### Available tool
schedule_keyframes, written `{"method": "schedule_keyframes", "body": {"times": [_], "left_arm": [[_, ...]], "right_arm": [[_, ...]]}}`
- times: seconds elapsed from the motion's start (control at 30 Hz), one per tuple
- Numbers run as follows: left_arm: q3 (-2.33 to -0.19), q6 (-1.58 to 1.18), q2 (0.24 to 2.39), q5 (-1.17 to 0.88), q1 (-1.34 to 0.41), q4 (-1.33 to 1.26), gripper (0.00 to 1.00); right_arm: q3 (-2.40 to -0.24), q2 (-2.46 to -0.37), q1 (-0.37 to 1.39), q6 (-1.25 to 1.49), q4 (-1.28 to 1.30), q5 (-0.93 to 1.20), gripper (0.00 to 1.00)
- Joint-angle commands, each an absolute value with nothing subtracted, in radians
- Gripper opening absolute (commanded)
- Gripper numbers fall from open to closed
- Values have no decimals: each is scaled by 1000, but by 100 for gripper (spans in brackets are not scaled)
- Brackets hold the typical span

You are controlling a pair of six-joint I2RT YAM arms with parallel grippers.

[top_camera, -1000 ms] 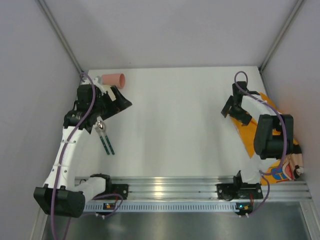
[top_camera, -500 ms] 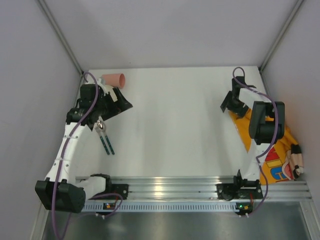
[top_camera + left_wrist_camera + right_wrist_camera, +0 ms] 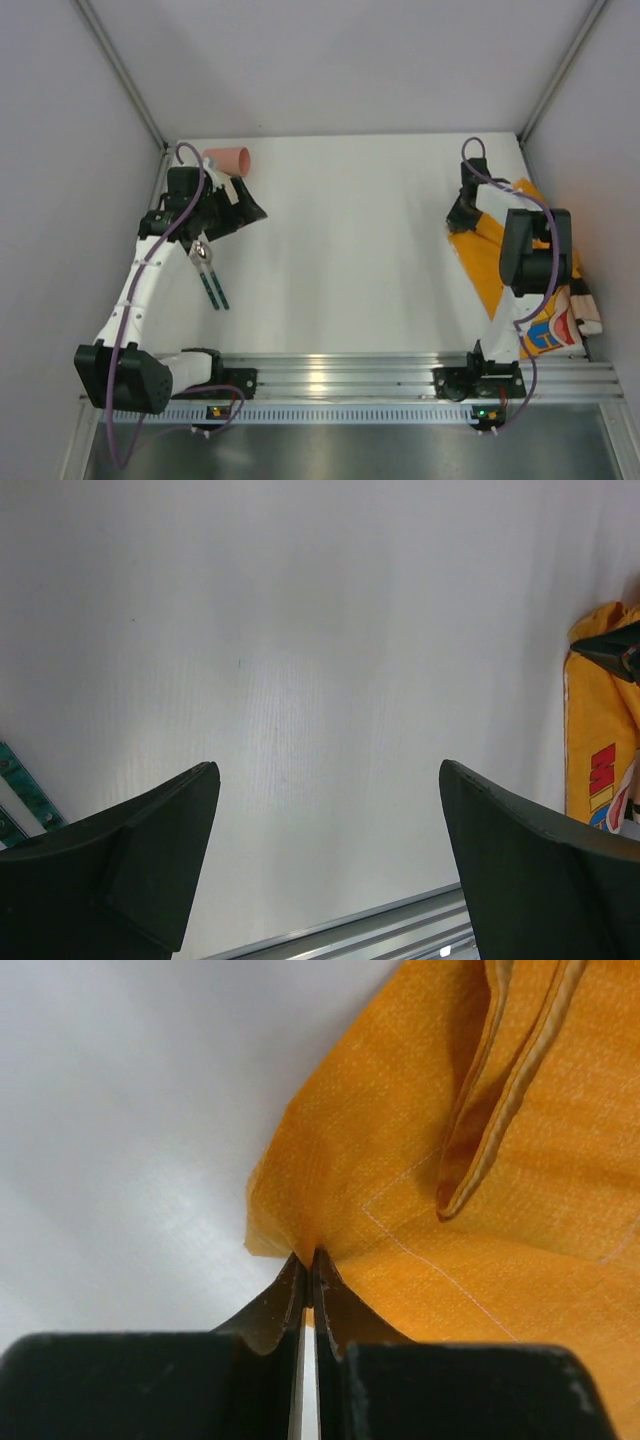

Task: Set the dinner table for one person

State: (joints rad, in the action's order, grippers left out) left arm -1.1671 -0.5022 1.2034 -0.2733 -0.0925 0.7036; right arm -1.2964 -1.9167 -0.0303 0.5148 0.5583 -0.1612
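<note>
The white dinner table (image 3: pixel 350 250) fills the top view. An orange placemat (image 3: pixel 480 262) with a cartoon print lies rumpled at its right edge, partly over the side. My right gripper (image 3: pixel 456 224) is shut on the mat's left edge. In the right wrist view the gripper (image 3: pixel 308 1257) pinches a fold of the orange placemat (image 3: pixel 470 1160) just above the tabletop. My left gripper (image 3: pixel 250 212) hangs open at the far left, close to a pink cup (image 3: pixel 229 159) lying on its side. Only bare table shows between its fingers (image 3: pixel 150 850).
Cutlery with green handles (image 3: pixel 210 278) lies on the table under the left arm. A silver rail (image 3: pixel 340 375) edges the near side, and grey walls close in the left, right and far sides. The placemat (image 3: pixel 595 740) also shows at the right of the left wrist view.
My right gripper went from open to shut on the placemat's edge, and the mat shifted a little leftward onto the table. The left arm crept slightly lower.
</note>
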Motion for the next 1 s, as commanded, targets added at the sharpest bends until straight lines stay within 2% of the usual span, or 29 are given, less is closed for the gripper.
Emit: {"method": "schedule_keyframes", "body": {"times": [0.0,0.13,0.3,0.33,0.37,0.4,0.43,0.57,0.67,0.83,0.9,0.97], "left_arm": [[-1198,-476,1195,-285,-94,680,96],[-1229,-462,1187,-262,-94,696,96],[-1258,-446,1174,-233,-94,718,96],[-1256,-445,1166,-230,-94,721,97],[-1256,-446,1161,-229,-94,721,97],[-1253,-446,1157,-229,-94,721,97],[-1253,-449,1151,-229,-94,724,97],[-1264,-445,1131,-230,-94,745,97],[-1250,-440,1115,-229,-94,753,97],[-1226,-439,1094,-232,-94,755,98],[-1227,-436,1095,-232,-94,758,97],[-1236,-434,1100,-233,-94,762,98]], "right_arm": [[-1316,-1914,139,607,581,96,0],[-1503,-1899,328,779,580,199,0],[-1823,-2012,537,1049,500,320,0],[-1854,-2037,555,1078,418,343,4],[-1880,-2090,587,1124,361,372,27],[-1944,-2118,598,1146,316,427,56],[-1978,-2149,607,1163,283,446,99],[-2014,-2185,604,1174,267,499,100],[-1887,-2088,554,1106,264,473,100],[-1551,-1924,416,1005,262,413,100],[-1427,-1904,384,954,252,388,93],[-1364,-1908,345,919,242,384,62]]}}
